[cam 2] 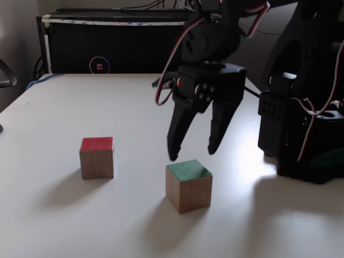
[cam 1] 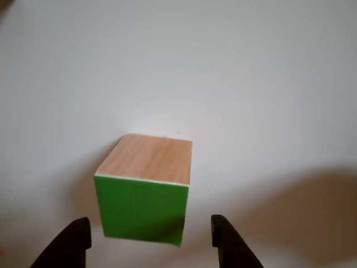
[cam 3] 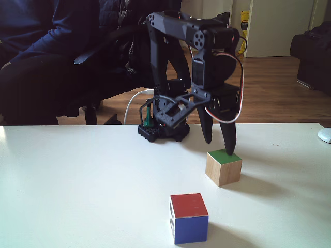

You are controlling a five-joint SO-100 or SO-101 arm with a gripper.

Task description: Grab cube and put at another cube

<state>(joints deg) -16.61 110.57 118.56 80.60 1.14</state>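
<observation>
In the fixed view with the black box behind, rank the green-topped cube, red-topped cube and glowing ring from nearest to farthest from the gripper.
1. Green-topped cube, just below the open gripper.
2. Red-topped cube, off to the left on the table.
3. Glowing ring, on the black box at the table's far edge.

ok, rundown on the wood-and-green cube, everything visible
The cube looks like light wood, with visible grain on its sides and a bright green top face. It sits flat and upright on the white table, apart from the red-topped cube. The open tool hangs just above it; no contact is visible.
</observation>
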